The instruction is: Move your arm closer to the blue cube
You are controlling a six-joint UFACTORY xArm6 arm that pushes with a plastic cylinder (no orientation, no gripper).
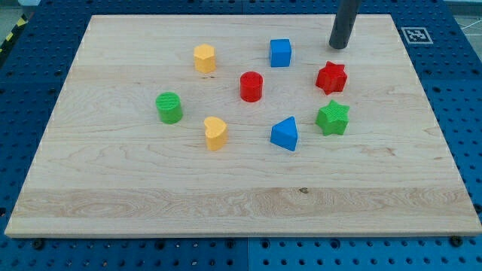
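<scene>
My tip (338, 46), a bare rod w/ no pincer to open or shut, sits near the board's top edge, right of the blue cube (280, 53) & apart, so approx. halfway; closing leftward remains.

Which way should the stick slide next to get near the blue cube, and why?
Probably a short slide toward the view's left and slightly down. My tip sits near the board's top edge, to the right of the blue cube and apart from it, with bare wood between them. The red star lies below my tip, so heading left should keep clear of it.
</scene>
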